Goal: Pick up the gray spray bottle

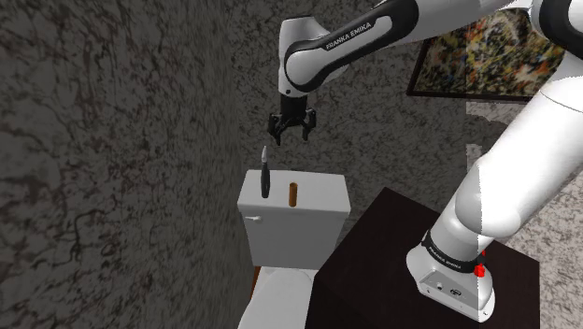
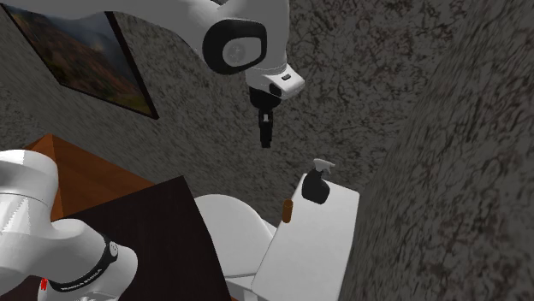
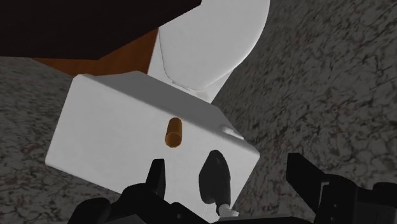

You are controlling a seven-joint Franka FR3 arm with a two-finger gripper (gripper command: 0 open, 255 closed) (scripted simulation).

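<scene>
well, we see the gripper [image 1: 291, 136] hanging in the air above the white toilet tank [image 1: 308, 229], pointing down, with a clear gap of wall showing between it and the tank's lid. its pincer is spread wide: in the wrist view the two black fingers [image 3: 157, 179] stand far apart and touch nothing.

we find the spray bottle [image 1: 265, 176] standing upright on the lid, near the corner toward the shoulder view's left. it looks very dark gray, almost black, with a pale nozzle at the top. in the wrist view the bottle [image 3: 213, 181] shows between the fingers but lies well below them, and nothing grips it. from the second exterior view the spray bottle [image 2: 316, 185] sits lower than the gripper [image 2: 266, 138] and off to that view's right.

just beside the bottle, also on the lid and apart from it, a small brown cylinder [image 1: 293, 193] stands upright. we also see the dark stand [image 1: 374, 252] next to the toilet, a rough gray wall [image 1: 112, 140], and a framed painting [image 1: 486, 61] on the wall behind the arm.
</scene>
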